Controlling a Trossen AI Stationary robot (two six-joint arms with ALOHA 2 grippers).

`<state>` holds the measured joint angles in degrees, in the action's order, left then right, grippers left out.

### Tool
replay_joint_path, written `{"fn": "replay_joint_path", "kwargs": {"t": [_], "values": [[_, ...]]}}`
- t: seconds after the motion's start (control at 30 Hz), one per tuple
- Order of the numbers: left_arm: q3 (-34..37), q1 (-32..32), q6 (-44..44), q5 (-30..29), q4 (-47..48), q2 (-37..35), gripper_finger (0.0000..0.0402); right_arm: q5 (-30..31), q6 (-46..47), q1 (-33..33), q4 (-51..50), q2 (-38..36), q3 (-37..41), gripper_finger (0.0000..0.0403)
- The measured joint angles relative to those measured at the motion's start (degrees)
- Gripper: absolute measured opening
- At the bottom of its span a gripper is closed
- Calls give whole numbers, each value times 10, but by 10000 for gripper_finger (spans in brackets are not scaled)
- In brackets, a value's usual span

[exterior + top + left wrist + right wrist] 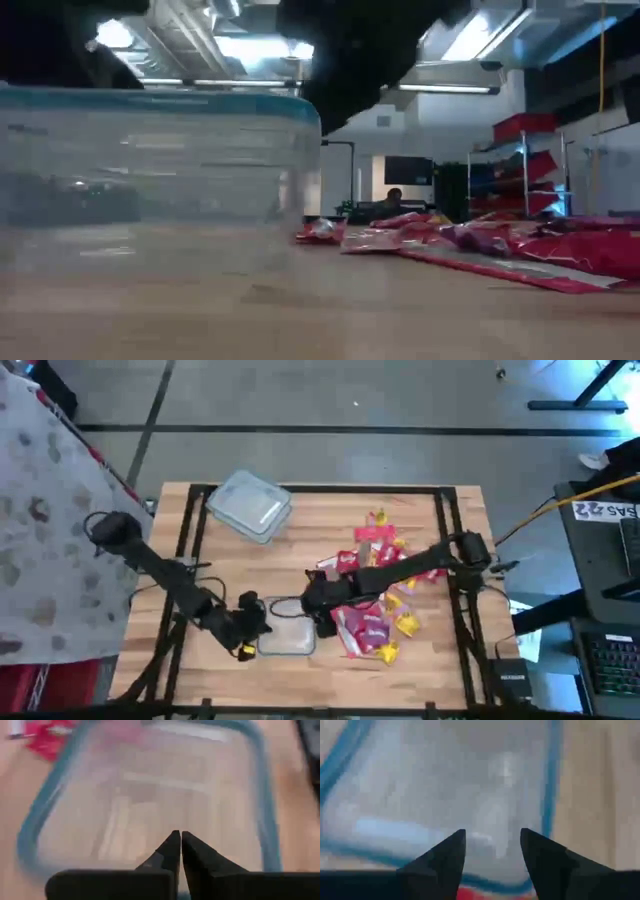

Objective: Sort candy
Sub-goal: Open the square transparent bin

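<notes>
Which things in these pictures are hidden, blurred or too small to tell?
- Front tub, high view: both grippers overlap its rim, hiding parts of it.
- Tub wall, low view: it blurs everything behind it.
- Candy, high view: the right arm covers part of the pile; wrapper print too small.
- Person, low view: too small.

bench (320,530): pale wood planks, matt grain | tub (290,630): clear smooth plastic, teal rim | second tub (250,505): same clear plastic, faint sheen | candy (372,625): glossy red foil wrappers | left end effector (177,840): matt black plastic fingers

Two clear tubs (249,505) (287,632) on wooden table (330,530).
</notes>
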<state>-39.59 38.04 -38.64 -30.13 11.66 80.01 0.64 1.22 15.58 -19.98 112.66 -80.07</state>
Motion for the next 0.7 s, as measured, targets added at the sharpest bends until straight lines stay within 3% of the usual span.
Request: {"fn": "replay_joint_path", "kwargs": {"t": [0.27, 0.47, 0.6, 0.7], "values": [[2, -15, 22, -73, 44, -53, 0, -32, 11, 47, -11, -3, -50, 179], [-7, -25, 104, -73, -86, -90, 0, -30, 34, 88, -44, -51, -60, 179], [-21, -42, 217, -25, -215, -75, 0, -36, 111, 133, -15, -52, -18, 179], [-25, -61, 226, 21, -214, -38, 0, -11, 172, 153, 65, -48, 47, 179]]}}
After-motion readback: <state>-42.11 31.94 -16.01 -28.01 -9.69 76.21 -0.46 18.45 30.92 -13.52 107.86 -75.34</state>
